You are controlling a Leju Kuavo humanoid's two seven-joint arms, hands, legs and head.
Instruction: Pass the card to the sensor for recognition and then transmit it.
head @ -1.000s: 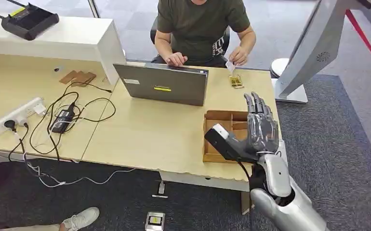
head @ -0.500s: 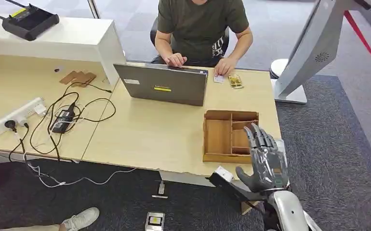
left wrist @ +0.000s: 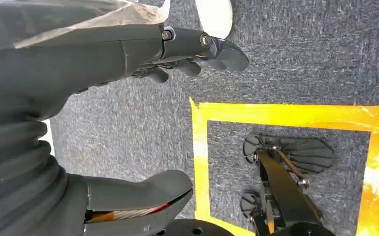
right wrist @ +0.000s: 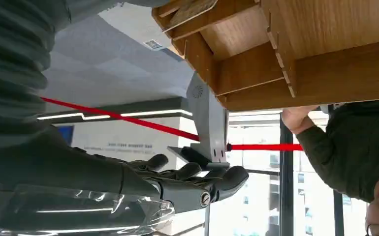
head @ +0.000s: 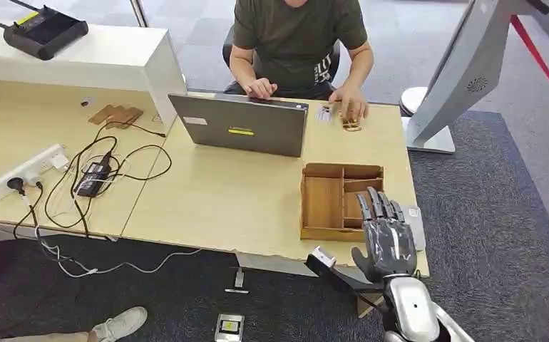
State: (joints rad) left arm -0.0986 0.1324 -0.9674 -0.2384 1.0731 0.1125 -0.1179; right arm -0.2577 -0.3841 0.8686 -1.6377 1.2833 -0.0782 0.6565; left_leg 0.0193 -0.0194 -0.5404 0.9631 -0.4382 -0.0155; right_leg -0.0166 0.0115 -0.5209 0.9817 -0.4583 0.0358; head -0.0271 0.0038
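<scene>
The card (head: 323,114) lies flat on the desk (head: 222,192) just beside the laptop (head: 239,127), a small pale rectangle near the seated person's hand (head: 350,107). The right hand (head: 386,239) is raised upright at the desk's near edge by the wooden organizer (head: 336,201), fingers extended and apart, holding nothing. The left hand (left wrist: 128,54) hangs over grey carpet, fingers loosely extended, empty.

Right hand (right wrist: 177,184) open beside the wooden tray (right wrist: 296,59).
</scene>
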